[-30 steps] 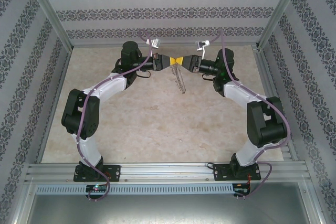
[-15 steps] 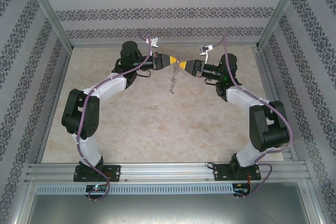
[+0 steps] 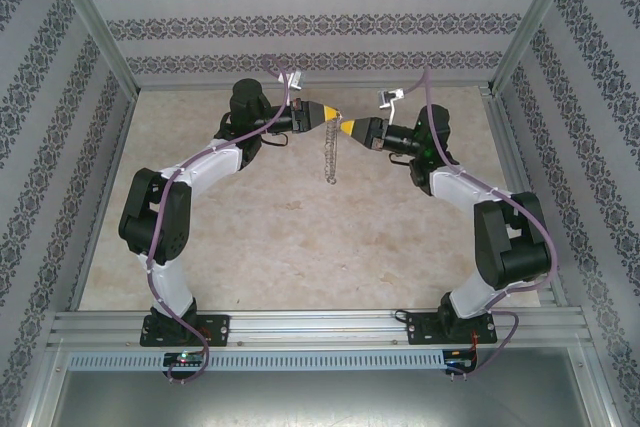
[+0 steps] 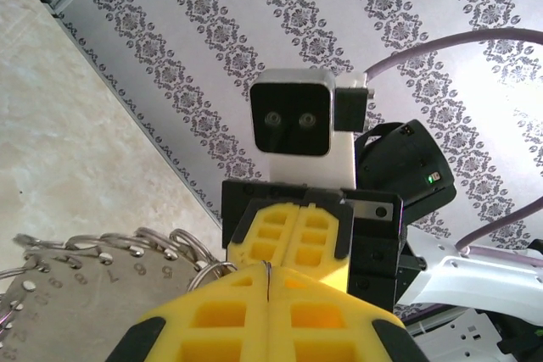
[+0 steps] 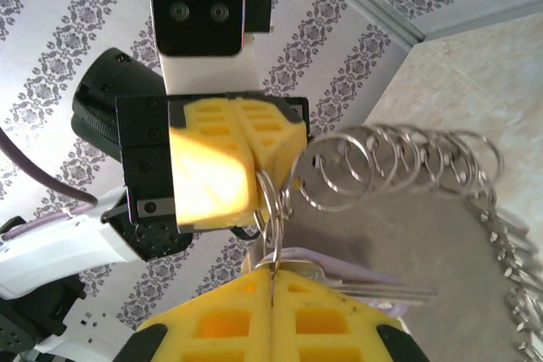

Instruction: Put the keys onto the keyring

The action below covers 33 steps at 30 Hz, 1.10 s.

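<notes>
Above the table (image 3: 260,237), left tool (image 3: 328,115) and right tool (image 3: 347,129) clench the keyring (image 3: 330,159), now vertical.

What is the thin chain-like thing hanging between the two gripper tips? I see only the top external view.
Observer: In the right wrist view it is the keyring, a grey metal plate fringed with wire loops. You see it edge-on.
Operator: Does the right gripper hold anything?
Observer: Yes. The right gripper is shut on one small wire loop.
Operator: Where is the key?
Observer: A silvery key sticks out sideways beside that gripper's tip, toward the keyring.
</notes>
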Each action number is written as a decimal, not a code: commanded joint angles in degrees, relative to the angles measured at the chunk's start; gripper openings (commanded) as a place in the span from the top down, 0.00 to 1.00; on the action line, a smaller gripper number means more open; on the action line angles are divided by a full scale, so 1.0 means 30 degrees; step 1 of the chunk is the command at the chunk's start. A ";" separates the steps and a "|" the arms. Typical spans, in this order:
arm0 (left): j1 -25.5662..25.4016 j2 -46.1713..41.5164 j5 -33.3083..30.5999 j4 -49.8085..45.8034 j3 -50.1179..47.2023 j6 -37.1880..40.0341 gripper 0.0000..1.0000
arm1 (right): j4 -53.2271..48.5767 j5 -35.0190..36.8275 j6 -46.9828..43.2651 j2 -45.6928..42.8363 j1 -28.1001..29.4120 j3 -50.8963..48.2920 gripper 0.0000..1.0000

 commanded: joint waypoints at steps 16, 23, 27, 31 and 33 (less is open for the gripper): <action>-0.0130 0.0177 -0.0254 0.2178 -0.0117 -0.0500 1.00 | 0.0459 -0.0869 -0.0438 -0.2044 -0.0942 -0.2116 0.80; -0.0121 0.0176 -0.0137 0.2403 -0.0081 -0.0641 1.00 | 0.0243 0.0029 -0.0143 -0.2450 -0.1765 -0.1590 0.60; -0.0124 0.0202 -0.0107 0.2496 -0.0059 -0.0750 1.00 | 0.1574 0.0533 0.0976 -0.1177 -0.1536 -0.0570 0.57; -0.0138 0.0123 -0.0062 0.2645 -0.0088 -0.0883 1.00 | 0.2306 0.0715 0.1514 -0.0042 -0.1136 0.0522 0.57; -0.0114 0.0063 -0.0071 0.2659 -0.0117 -0.0911 1.00 | 0.2737 0.0790 0.1830 0.0421 -0.0973 0.0910 0.57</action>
